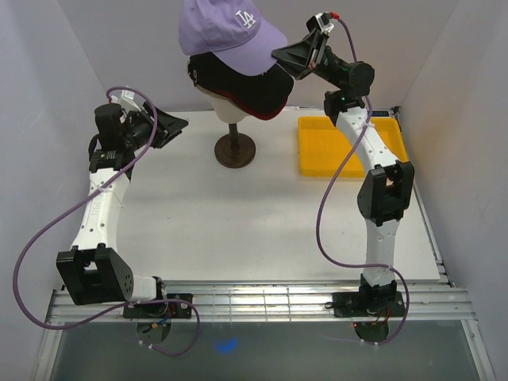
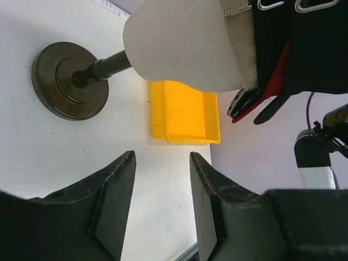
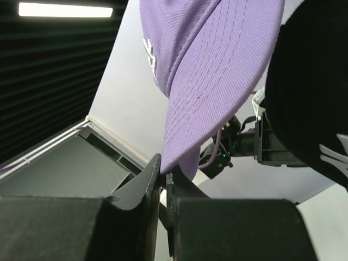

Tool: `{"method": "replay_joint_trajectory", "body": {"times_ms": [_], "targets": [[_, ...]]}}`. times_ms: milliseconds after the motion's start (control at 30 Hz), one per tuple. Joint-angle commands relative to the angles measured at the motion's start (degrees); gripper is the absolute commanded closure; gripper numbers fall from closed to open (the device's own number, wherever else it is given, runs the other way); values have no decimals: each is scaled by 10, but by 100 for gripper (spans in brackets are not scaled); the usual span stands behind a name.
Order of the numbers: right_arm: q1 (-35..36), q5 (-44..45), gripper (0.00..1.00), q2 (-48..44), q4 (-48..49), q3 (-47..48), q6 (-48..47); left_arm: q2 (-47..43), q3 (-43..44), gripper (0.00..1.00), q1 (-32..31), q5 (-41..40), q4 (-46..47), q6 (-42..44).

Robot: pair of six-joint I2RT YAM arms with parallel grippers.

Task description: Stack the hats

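right end effector (image 3: 163, 167) high, tight on lavender cap (image 3: 212, 81) brim

Plain white tabletop (image 1: 238, 230) boxed in by pale grey walls (image 1: 36, 87) at 9, 12 and 3 o'clock, metal rails (image 1: 270, 300) along 6 o'clock. One lit strip light (image 3: 65, 10) on a dark slatted ceiling (image 3: 54, 65).

Parted claw (image 2: 162, 159) near mannequin head (image 2: 185, 43)
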Motion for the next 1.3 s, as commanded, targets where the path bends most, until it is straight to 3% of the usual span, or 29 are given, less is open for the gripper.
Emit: {"method": "replay_joint_trajectory", "body": {"times_ms": [0, 333, 767, 1033, 1267], "targets": [[-16, -12, 92, -31, 104, -55, 220, -5, 21, 46, 2, -4, 10, 8], [-30, -33, 92, -13, 145, -96, 246, -3, 27, 46, 2, -8, 7, 10], [-52, -30, 92, -36, 81, -169, 224, 4, 33, 46, 3, -9, 10, 10], [-68, -39, 89, -66, 28, -222, 188, 7, 26, 46, 3, -10, 14, 9], [-69, -51, 78, -62, -16, -203, 169, 11, 28, 46, 5, -11, 22, 7]]}}
